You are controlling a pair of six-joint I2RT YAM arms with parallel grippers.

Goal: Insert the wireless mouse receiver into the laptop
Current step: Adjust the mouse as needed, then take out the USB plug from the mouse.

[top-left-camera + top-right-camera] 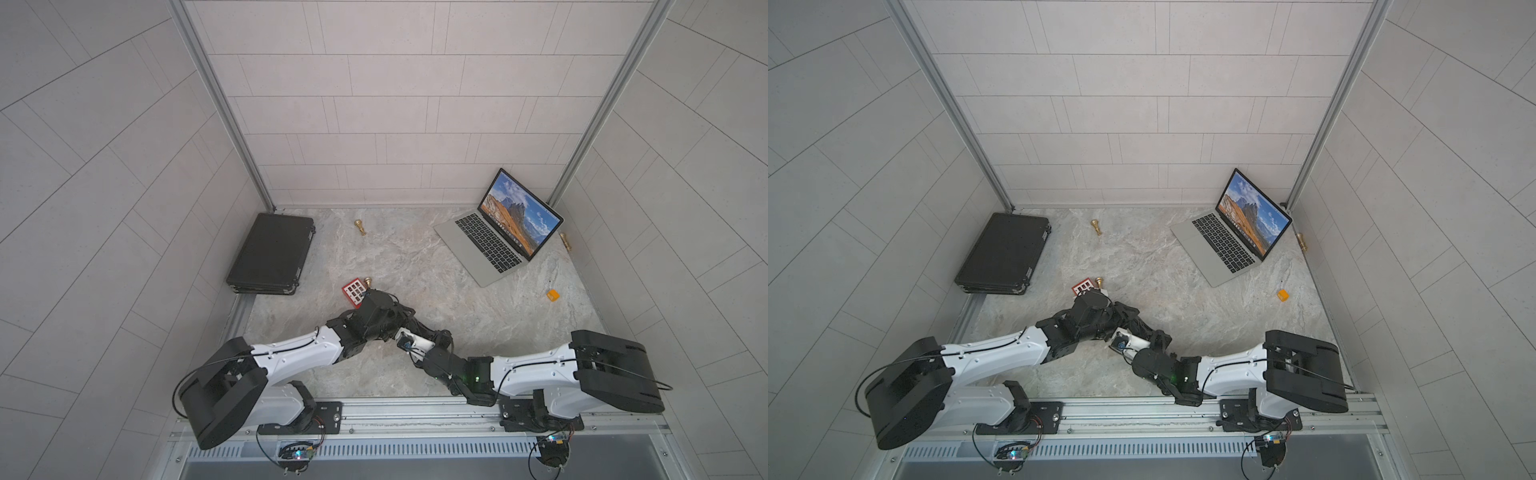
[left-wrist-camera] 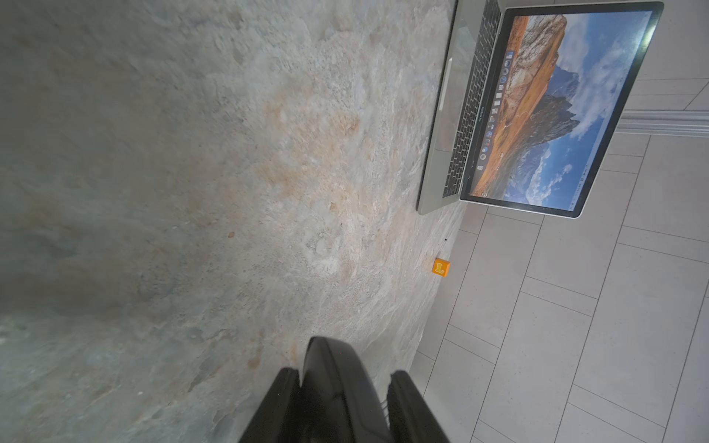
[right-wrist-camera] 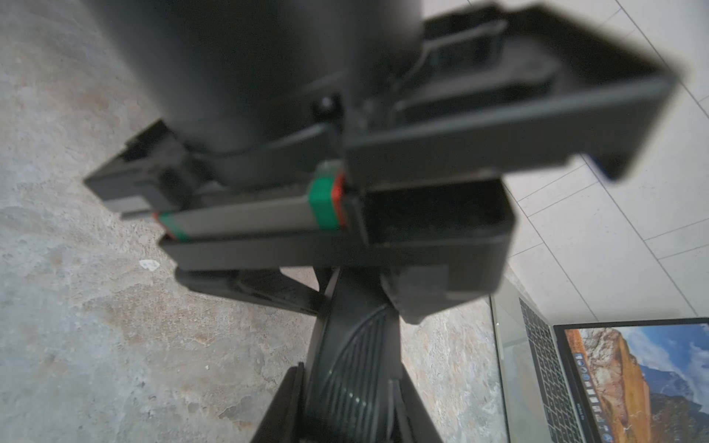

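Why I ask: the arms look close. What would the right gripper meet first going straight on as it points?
The left gripper: its body sits straight ahead in the right wrist view, past the curved black piece that the right gripper holds. Probably close, though blur hides depth.

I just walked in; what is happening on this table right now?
Both arms meet mid-table over a curved black mouse part. The right gripper holds it, and the left gripper straddles it; whether it clamps is unclear. The laptop sits open at the far right, untouched. The receiver itself is not visible.
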